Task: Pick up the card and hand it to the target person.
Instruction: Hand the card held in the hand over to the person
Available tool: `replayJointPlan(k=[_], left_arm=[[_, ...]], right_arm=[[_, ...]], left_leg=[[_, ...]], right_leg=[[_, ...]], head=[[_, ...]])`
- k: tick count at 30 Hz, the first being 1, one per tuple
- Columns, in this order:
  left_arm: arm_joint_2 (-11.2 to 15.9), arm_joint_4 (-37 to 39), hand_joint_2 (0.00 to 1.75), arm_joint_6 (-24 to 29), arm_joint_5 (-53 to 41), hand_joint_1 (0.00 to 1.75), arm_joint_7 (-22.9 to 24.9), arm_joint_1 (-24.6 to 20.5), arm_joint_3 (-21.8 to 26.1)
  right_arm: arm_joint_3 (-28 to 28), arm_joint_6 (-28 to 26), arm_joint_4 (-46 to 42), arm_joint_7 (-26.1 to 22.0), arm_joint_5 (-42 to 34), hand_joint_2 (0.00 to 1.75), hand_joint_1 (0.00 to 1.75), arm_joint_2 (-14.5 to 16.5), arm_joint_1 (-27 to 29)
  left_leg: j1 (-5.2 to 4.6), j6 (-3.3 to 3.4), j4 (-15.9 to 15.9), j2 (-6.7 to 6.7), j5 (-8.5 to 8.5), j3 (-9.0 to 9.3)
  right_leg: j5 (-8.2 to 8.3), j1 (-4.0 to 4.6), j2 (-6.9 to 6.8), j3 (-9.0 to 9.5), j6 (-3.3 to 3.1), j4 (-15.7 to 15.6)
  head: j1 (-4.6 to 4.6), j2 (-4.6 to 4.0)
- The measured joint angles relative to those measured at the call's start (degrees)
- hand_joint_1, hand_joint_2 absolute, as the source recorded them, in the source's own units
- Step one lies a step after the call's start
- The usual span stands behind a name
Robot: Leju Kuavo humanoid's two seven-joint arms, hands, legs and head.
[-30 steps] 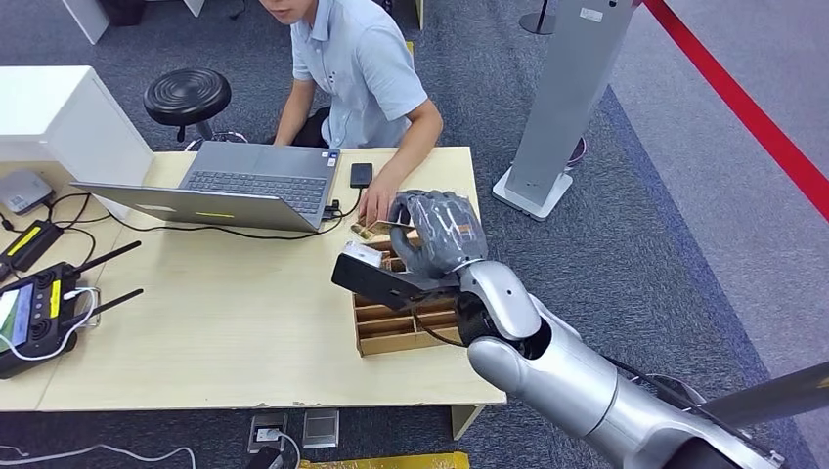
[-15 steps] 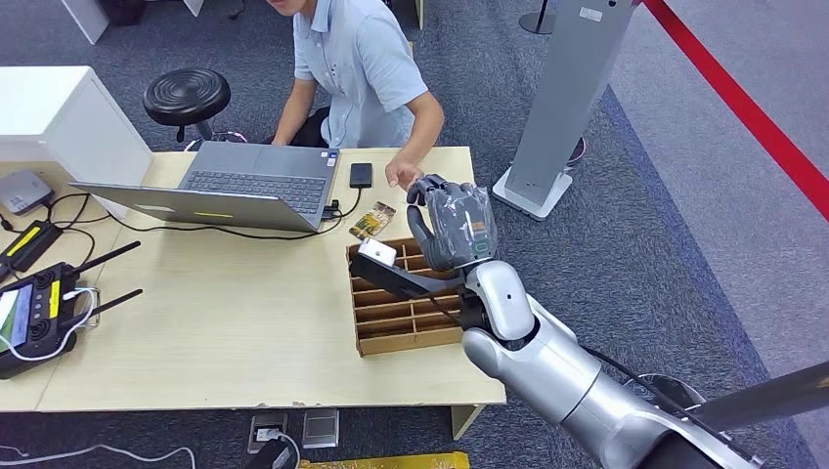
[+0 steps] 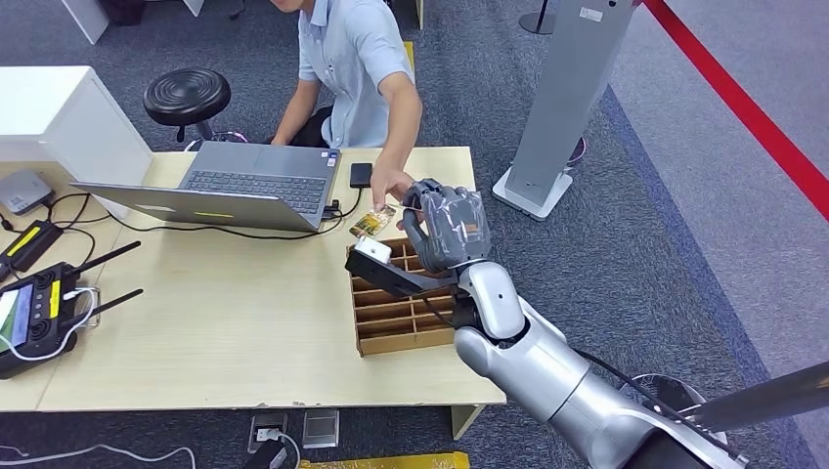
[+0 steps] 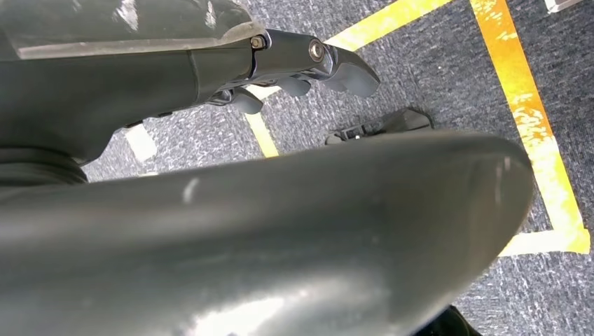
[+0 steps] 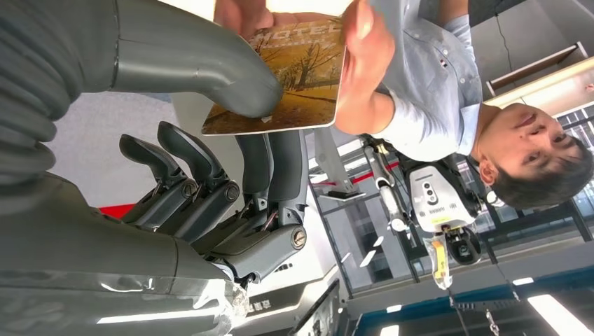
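One card is pinched between the right hand's thumb and fingers, held above the wooden divider box near the table's far edge. One person sits at twelve o'clock of the hand, and the person's hand grips the same card from its far side. The left hand hangs over the floor with fingers loosely curled and holding nothing; one laptop lies at ten o'clock of the box.

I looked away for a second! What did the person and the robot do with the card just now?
The person's hand reached back and now grips the card together with the right robot hand, which shifted slightly. The laptop, wooden tray and phone stayed put.
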Motion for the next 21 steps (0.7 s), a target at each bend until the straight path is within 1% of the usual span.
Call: replayJointPlan(k=[3, 6, 7, 10, 16, 21], left_arm=[[0.0, 0.0, 0.0, -0.02, 0.07, 0.0, 0.0, 0.05, 0.0], [0.0, 0.01, 1.31, -0.1, 0.07, 0.0, -0.08, 0.09, 0.0], [0.0, 0.01, 1.31, -0.14, -0.05, 0.0, -0.13, 0.1, 0.0], [0.0, 0.0, 0.0, -0.19, -0.54, 0.0, -0.23, 0.1, 0.0], [0.0, 0.0, 0.0, -0.2, 0.22, 0.0, -0.36, 0.18, 0.0], [0.0, 0.0, 0.0, 0.1, 0.81, 0.0, -0.66, 0.53, 0.0]], right_arm=[[-0.01, -0.24, 0.52, -0.01, -0.17, 1.75, 1.71, 0.2, 0.0], [-0.02, -0.41, 1.06, -0.01, -0.58, 1.75, 0.43, 0.28, -0.02], [-0.02, -0.43, 1.22, -0.01, -0.73, 1.75, 0.0, 0.31, -0.02], [0.0, -0.48, 1.67, -0.01, -0.93, 1.75, 0.0, 0.46, -0.02], [-0.02, -1.47, 1.91, -0.09, -1.82, 1.75, 0.0, 0.7, 0.01], [-0.87, -5.66, 0.08, -1.03, -4.78, 1.75, 0.0, 0.5, 1.22]], left_leg=[[0.0, 0.0, 0.0, 0.0, 0.0, 0.0], [0.0, 0.0, 0.0, 0.0, 0.0, 0.0], [0.0, 0.0, 0.0, 0.0, 0.0, 0.0], [0.0, 0.0, 0.0, 0.0, 0.0, 0.0], [0.0, 0.0, 0.0, 0.0, 0.0, 0.01], [0.0, 0.0, 0.0, 0.01, 0.0, 0.01]], right_leg=[[0.0, 0.0, 0.0, 0.0, 0.0, 0.0], [0.0, 0.0, 0.0, 0.0, 0.0, 0.0], [0.0, 0.0, 0.0, 0.0, 0.0, 0.0], [0.0, 0.0, 0.0, 0.0, 0.0, 0.0], [0.0, 0.0, 0.0, -0.01, 0.0, 0.0], [0.0, 0.0, 0.01, -0.01, 0.0, 0.0]], head=[[0.02, 0.0], [0.03, 0.0], [0.02, 0.0], [-0.02, 0.0], [-0.02, 0.0], [0.02, 0.0]])
